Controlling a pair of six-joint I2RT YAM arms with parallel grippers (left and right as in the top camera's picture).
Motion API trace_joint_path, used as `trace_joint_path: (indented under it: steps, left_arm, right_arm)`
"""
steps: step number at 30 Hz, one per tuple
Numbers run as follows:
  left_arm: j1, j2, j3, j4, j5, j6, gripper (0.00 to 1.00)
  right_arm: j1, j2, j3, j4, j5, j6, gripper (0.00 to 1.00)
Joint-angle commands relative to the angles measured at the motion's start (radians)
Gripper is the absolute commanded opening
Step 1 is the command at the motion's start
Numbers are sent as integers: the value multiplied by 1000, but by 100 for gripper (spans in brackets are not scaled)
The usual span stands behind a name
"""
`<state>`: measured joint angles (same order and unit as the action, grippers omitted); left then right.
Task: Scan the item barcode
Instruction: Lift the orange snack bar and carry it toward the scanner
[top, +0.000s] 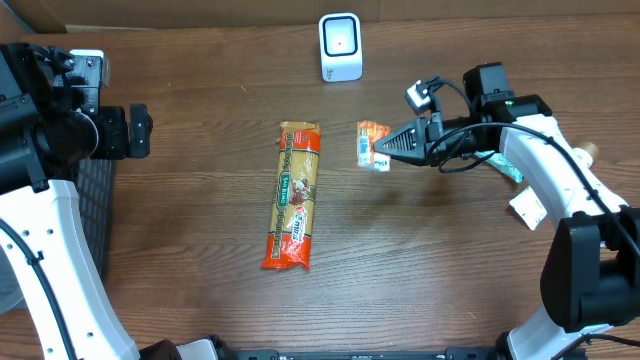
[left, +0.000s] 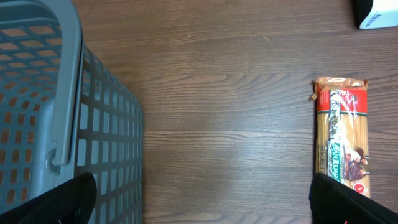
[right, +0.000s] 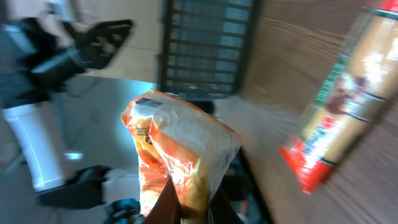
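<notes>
Two end effectors, in opposite states. Right end effector (top: 381, 151): pinched almost shut on a small orange-and-white packet (top: 369, 140), gripped by one crumpled edge between the fingers (right: 169, 200) at the bottom of the right wrist view. Held apparently just off the wooden tabletop (top: 430, 270), beside the far end of a long spaghetti pack (top: 296, 196). On the near side of the white barcode scanner (top: 340, 46), and well apart from it. Left end effector (top: 139, 131): spread as wide as can be, holding nothing, touching nothing. Poised over the tabletop just beside a grey plastic basket (left: 106, 130), with only two dark fingertips (left: 73, 198) showing at the bottom corners of the left wrist view.

Hard to make out: the print on the packet, blurred in the right wrist view and too small from overhead, so any barcode not legible. Scanner cut down to one corner in the left wrist view. Basket largely hidden under the left arm from overhead. Beside the right arm, a white tag (top: 527, 208) and a green-edged scrap (top: 508, 166), partly covered and not identifiable.

Basket: gridded walls, with a grey handle bar across the top. Contents not to be told through the grid.
</notes>
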<state>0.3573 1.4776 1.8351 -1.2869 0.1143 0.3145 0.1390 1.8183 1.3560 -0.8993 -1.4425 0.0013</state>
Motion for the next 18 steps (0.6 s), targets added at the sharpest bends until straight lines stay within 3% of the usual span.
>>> trace_joint_path:
  steps: [1, 11, 18]
  left_arm:
    - [2, 6, 0, 3, -6, 11, 100]
    - [3, 6, 0, 3, -6, 11, 100]
    - [3, 6, 0, 3, -6, 11, 100]
  right_arm:
    - [-12, -23, 28, 17, -127, 55, 4]
    - [-12, -24, 139, 68, -40, 189, 4]
    - [29, -78, 278, -26, 407, 265, 4]
